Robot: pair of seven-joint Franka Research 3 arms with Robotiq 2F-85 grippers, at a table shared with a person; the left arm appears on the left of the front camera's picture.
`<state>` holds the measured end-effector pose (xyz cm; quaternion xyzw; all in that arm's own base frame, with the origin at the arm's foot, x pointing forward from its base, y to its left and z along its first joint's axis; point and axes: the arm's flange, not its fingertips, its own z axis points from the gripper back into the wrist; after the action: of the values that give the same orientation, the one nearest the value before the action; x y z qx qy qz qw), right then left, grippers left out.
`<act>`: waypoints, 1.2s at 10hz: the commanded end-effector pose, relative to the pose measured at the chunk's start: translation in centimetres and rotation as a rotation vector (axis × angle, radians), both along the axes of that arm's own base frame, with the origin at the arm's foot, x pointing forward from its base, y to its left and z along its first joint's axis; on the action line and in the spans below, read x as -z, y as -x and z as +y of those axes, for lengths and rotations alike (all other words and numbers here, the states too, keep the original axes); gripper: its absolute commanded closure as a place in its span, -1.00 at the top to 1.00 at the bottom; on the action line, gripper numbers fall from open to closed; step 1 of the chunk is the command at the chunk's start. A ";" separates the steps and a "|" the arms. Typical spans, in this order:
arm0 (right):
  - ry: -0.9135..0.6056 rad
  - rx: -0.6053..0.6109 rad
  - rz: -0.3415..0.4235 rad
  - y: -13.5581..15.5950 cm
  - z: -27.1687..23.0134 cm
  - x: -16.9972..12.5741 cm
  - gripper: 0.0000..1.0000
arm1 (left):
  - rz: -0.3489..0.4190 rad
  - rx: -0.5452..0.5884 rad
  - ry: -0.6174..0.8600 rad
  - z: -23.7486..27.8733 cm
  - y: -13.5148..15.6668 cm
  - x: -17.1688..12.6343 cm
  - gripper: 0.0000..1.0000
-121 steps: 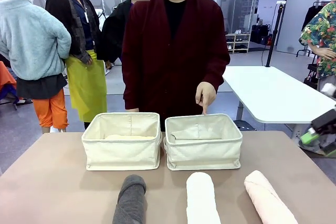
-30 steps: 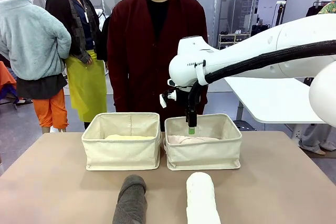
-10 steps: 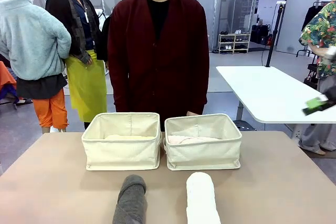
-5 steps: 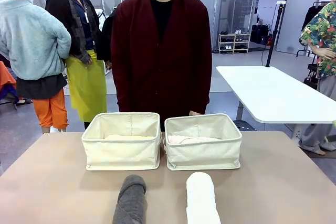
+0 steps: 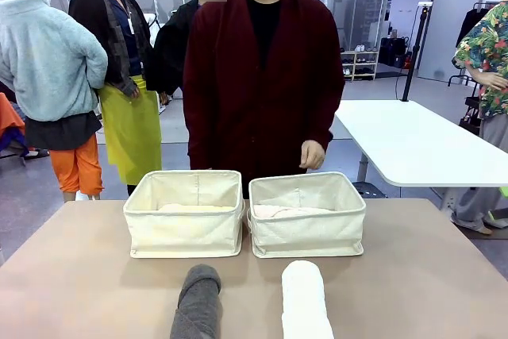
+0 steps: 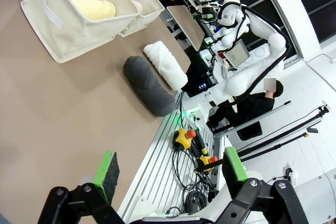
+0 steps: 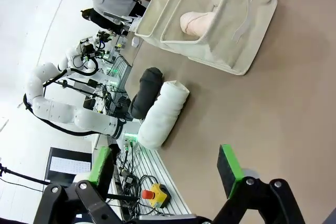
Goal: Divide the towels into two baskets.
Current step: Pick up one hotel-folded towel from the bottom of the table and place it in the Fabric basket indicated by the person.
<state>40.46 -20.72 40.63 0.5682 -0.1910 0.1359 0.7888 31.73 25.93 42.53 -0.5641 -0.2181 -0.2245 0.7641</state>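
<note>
Front view: the dark grey towel (image 5: 197, 301) lies before the left basket (image 5: 184, 232) and the white towel (image 5: 305, 301) before the right basket (image 5: 308, 228). Both long axes run from my edge of the surface (image 5: 79, 275) toward the baskets. A pale yellow towel (image 5: 194, 207) sits in the left basket, a pale pink towel (image 5: 286, 211) in the right.

Left wrist view puts the dark grey towel ahead of the left jaws, which are released and empty. Right wrist view puts the white towel nearer the right jaws, likewise released and empty. I judge left arm for grey, right for white. Their near ends lie close to the surface edge, with bare room either side. The person's hand (image 5: 313, 154) hovers behind the right basket.
</note>
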 end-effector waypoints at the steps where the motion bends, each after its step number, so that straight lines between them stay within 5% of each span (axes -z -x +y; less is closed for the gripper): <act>1: 0.008 -0.005 -0.009 0.2 0.1 -0.5 1.00 | -0.006 0.006 0.002 -0.1 0.8 -0.2 1.00; 8: 0.001 0.000 -0.002 0.0 0.0 -0.1 1.00 | -0.006 0.006 0.002 -0.1 0.8 -0.2 1.00; 12: 0.179 0.139 0.118 2.4 12.6 -1.3 1.00 | -0.006 0.006 0.002 -0.1 0.8 -0.2 1.00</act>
<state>39.63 -13.21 41.02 0.5060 -0.1803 0.0975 0.8378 31.72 25.95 42.53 -0.5640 -0.2182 -0.2243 0.7641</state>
